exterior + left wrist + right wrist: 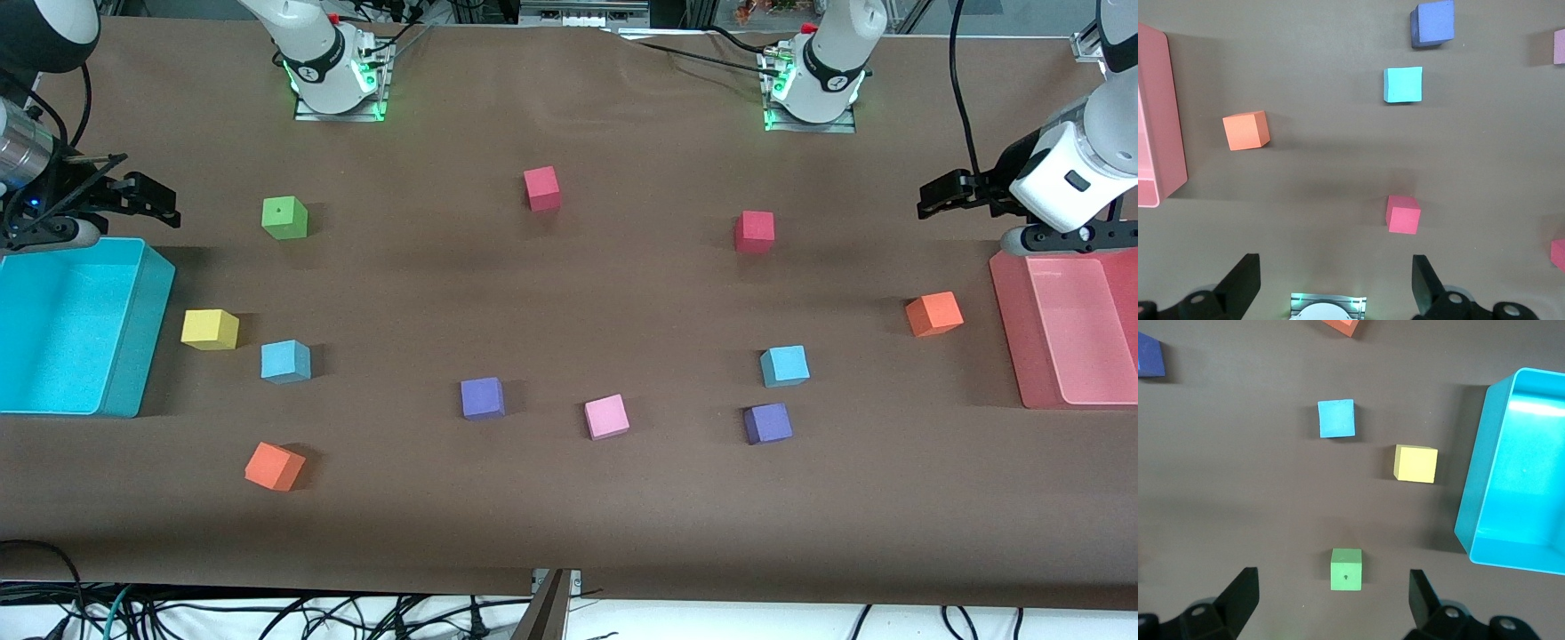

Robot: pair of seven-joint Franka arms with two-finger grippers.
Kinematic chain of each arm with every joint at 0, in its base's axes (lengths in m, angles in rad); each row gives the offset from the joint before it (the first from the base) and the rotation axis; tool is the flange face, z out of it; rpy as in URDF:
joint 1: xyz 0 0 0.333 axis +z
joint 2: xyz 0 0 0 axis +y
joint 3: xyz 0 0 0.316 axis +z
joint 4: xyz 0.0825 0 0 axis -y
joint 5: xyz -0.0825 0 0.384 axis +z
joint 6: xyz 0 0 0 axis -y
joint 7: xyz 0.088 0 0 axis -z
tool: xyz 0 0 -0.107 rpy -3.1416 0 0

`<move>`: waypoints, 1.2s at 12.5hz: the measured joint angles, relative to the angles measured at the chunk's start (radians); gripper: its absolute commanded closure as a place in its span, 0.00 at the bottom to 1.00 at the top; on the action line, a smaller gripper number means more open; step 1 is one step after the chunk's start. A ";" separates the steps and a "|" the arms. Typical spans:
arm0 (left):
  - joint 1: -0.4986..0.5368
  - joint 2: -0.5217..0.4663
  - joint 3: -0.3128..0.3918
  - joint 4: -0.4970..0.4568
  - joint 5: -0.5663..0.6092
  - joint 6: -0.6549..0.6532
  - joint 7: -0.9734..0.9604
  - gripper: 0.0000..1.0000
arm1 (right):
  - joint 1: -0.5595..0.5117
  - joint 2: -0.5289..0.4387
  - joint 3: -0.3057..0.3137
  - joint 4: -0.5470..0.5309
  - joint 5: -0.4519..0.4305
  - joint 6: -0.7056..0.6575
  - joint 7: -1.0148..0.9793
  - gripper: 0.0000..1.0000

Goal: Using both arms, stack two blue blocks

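You have not started stacking: one blue block sits near the cyan bin at the right arm's end, the other blue block toward the left arm's end, well apart. Both are cubes lying flat, with no long axis. The left gripper hangs beside the pink tray and the right gripper beside the cyan bin, jaws wide and empty.

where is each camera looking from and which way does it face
Front view: high across the table, facing both arm bases; the left gripper is beside the pink tray, the right gripper beside the cyan bin.
Left wrist view: looks down past its open fingers; shares a blue block with the front view.
Right wrist view: looks down past its open fingers; shares the other blue block.
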 measured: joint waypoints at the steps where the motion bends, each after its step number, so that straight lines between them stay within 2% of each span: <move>1: 0.000 0.000 0.000 0.000 0.000 0.000 0.002 0.00 | 0.000 0.001 0.000 -0.001 0.000 -0.001 0.000 0.01; 10: -0.035 0.035 -0.003 0.028 0.000 -0.001 0.006 0.00 | 0.001 0.002 0.001 0.002 0.003 0.005 0.000 0.01; 12: -0.036 0.035 -0.003 0.034 0.000 0.002 0.006 0.00 | 0.001 0.030 0.001 -0.004 0.003 0.068 0.000 0.01; 15: -0.033 0.034 -0.002 0.058 0.001 0.048 0.006 0.00 | 0.001 0.136 0.001 -0.033 0.003 0.210 0.000 0.01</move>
